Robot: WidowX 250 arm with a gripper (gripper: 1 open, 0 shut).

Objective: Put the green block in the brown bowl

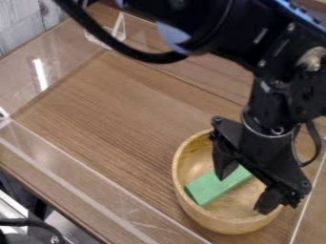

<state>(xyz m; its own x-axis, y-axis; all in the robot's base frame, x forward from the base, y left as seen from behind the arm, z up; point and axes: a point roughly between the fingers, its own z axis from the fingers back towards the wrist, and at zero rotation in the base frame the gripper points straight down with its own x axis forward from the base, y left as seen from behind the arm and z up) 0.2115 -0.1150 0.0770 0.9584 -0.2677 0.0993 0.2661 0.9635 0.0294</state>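
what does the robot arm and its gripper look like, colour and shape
The arm is mostly black with light-blue parts, thick and rounded, with smooth curved segments. A black cable loops near its upper part. The gripper is also black, blocky, with two flat fingers. No markings are readable.

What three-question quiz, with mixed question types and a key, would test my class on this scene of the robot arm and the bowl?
1. True or false: the flat bright green block lies inside the round light-brown wooden bowl.
2. The hand is: A) open, B) shut on the block.
3. What does the bowl stand on?

Key: 1 true. 2 A. 3 the wood-grain table.
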